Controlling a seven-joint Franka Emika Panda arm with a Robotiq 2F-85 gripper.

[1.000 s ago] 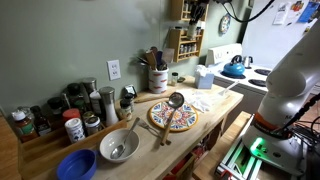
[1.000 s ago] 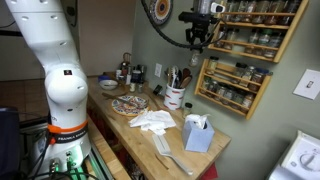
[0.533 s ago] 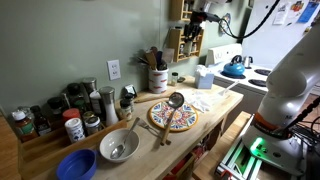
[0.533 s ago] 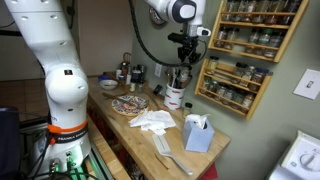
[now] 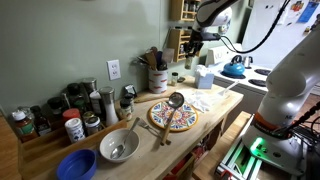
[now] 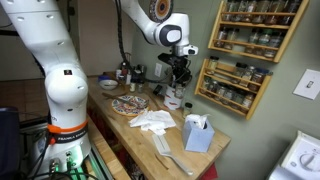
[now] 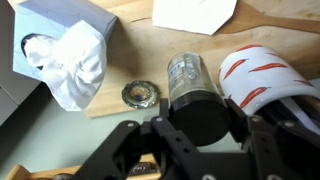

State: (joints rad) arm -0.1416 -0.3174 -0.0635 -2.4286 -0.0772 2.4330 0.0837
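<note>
In the wrist view my gripper point(image 7: 198, 122) is shut on a glass spice jar point(image 7: 190, 78) with a black lid, one finger on each side of the lid. The jar hangs above the wooden counter point(image 7: 130, 45), beside the white utensil crock point(image 7: 262, 78) with red stripes. A small round metal lid point(image 7: 140, 94) lies on the counter just next to the jar. The gripper point(image 5: 190, 50) point(image 6: 180, 72) hangs just beside the crock point(image 6: 174, 97), between it and the tissue box.
A tissue box point(image 7: 60, 50) point(image 6: 197, 132) and white cloths point(image 6: 152, 121) lie on the counter. A patterned plate point(image 5: 173, 118) carries a ladle. A white bowl point(image 5: 118, 146), a blue bowl point(image 5: 77, 164) and several jars point(image 5: 70, 110) stand further along.
The arm has come down from in front of the spice rack toward the counter by the crock, carrying the jar. The grip has not changed.
</note>
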